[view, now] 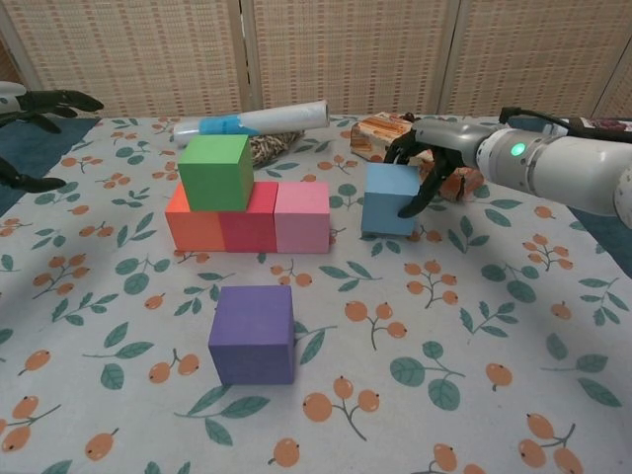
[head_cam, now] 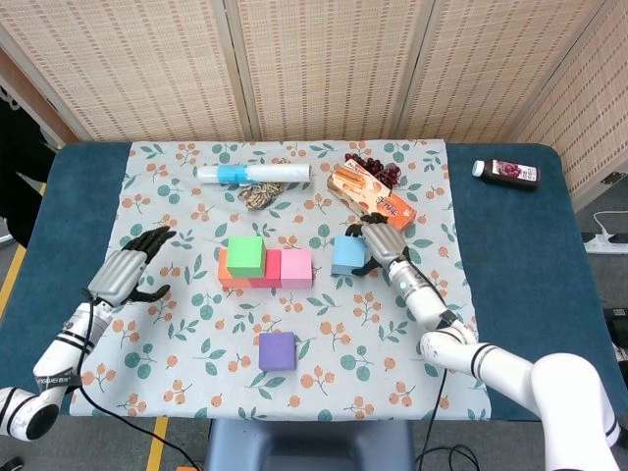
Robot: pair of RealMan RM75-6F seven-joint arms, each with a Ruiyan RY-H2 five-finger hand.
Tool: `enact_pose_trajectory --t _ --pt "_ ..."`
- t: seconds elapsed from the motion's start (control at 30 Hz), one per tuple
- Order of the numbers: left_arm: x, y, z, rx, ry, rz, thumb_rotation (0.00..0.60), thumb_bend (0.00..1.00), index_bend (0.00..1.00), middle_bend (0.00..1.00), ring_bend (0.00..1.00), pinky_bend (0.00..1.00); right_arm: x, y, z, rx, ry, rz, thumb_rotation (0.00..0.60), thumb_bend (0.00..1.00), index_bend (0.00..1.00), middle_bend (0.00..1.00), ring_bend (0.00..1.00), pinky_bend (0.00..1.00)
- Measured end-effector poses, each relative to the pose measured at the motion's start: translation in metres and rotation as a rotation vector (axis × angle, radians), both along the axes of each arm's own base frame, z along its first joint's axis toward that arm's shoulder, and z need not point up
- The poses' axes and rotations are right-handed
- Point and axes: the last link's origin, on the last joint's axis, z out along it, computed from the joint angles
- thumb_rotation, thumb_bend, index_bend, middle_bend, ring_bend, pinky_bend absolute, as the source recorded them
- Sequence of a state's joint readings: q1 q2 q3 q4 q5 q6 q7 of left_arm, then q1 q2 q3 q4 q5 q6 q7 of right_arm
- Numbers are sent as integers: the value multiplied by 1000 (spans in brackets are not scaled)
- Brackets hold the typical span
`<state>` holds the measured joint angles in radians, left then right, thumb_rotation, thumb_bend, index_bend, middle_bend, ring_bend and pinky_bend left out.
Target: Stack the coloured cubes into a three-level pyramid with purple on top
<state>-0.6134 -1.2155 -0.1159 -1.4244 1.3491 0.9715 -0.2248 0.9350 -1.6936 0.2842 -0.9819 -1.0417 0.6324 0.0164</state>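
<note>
head: high, looking down, far | chest: low, forward, near | shared: tablecloth (head_cam: 294, 294)

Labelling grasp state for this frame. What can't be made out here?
- Right hand on blue cube: both views, fingers cover the cube's far side, so a closed grip is unconfirmed.
- Left hand: chest view, cut off by the left edge.
- Orange cube: head view, mostly hidden under the green cube.

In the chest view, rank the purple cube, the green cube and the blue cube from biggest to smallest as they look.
1. purple cube, looks largest, but it sits nearest the camera, so that may be nearness only.
2. green cube.
3. blue cube, partly covered by the right hand.
Green and blue look close; their order is unsure.
</note>
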Motion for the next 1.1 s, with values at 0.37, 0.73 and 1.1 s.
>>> enact_pose_trajectory --t 0.37,0.73,1.1 --pt "-33 -12 7 154 94 20 600 315 38 11 0 133 42 21 58 15 -67 141 600 52 475 386 117 0" --pt "-37 -35 13 144 89 15 600 317 41 10 0 128 89 22 44 72 -30 200 600 52 463 386 117 0" --pt "-35 -48 10 119 58 -21 600 317 45 10 0 126 112 12 10 117 -33 162 600 52 449 386 117 0"
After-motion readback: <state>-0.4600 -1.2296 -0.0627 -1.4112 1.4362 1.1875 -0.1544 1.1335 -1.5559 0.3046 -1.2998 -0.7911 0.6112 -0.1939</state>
